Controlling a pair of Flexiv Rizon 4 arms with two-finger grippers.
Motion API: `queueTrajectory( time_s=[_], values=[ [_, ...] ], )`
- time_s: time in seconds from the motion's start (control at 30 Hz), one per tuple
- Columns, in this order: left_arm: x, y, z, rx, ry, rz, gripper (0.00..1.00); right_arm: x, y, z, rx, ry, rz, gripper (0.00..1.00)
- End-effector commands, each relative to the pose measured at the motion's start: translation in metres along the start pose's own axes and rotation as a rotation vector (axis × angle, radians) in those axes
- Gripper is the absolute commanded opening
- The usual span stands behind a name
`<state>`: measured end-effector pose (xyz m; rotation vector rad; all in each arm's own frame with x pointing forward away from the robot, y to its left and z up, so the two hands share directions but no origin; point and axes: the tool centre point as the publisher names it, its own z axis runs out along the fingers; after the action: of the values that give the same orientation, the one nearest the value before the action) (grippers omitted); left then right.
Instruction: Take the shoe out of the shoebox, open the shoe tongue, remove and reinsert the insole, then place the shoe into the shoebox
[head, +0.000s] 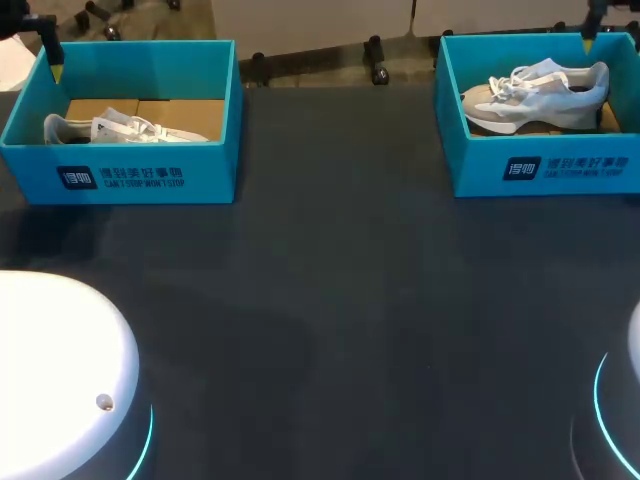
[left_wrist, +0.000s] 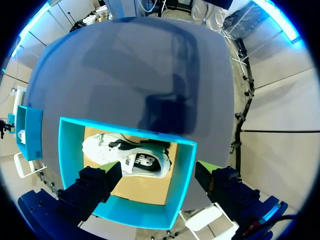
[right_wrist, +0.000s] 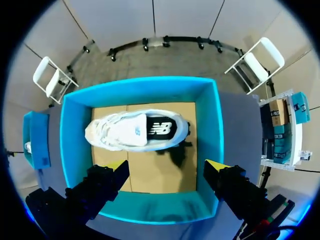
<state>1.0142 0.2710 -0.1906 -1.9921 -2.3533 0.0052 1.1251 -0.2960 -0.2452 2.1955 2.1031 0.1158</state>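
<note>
Two teal shoeboxes stand at the table's far edge. The left shoebox (head: 130, 180) holds a white shoe (head: 120, 128) with black marks, standing upright on the cardboard floor (left_wrist: 127, 157). The right shoebox (head: 545, 165) holds a grey-and-white shoe (head: 540, 92), which also stands upright. My left gripper (left_wrist: 160, 180) hangs open above the left shoebox (left_wrist: 67, 150), with its fingers (left_wrist: 95, 187) spread wider than the shoe. My right gripper (right_wrist: 167, 175) hangs open above the right shoebox (right_wrist: 75, 145), with nothing between its fingers (right_wrist: 107, 182).
The dark table (head: 330, 300) stretches between the boxes and the near edge. The white bases of my arms (head: 60, 380) sit at the near corners. Each wrist view shows the other box off to the side (left_wrist: 30, 132) (right_wrist: 35, 140).
</note>
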Motion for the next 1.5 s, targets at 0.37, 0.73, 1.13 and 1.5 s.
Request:
queueTrajectory(
  time_s=[0.37, 0.73, 1.13, 1.5],
  values=[
    [0.0, -0.002, 0.0, -0.004, 0.002, -0.001, 1.0, -0.012, 0.034, 0.036, 0.124, -0.027, 0.007, 0.89],
    [0.0, -0.002, 0.0, -0.004, 0.002, -0.001, 1.0, -0.018, 0.041, 0.058, 0.134, -0.064, 0.042, 0.49],
    [0.0, -0.002, 0.0, -0.004, 0.002, -0.001, 1.0, -0.019, 0.043, 0.079, 0.126, -0.09, 0.079, 0.47],
    [0.0, -0.002, 0.0, -0.004, 0.002, -0.001, 1.0, -0.025, 0.048, 0.094, 0.107, -0.121, 0.12, 0.44]
  ],
)
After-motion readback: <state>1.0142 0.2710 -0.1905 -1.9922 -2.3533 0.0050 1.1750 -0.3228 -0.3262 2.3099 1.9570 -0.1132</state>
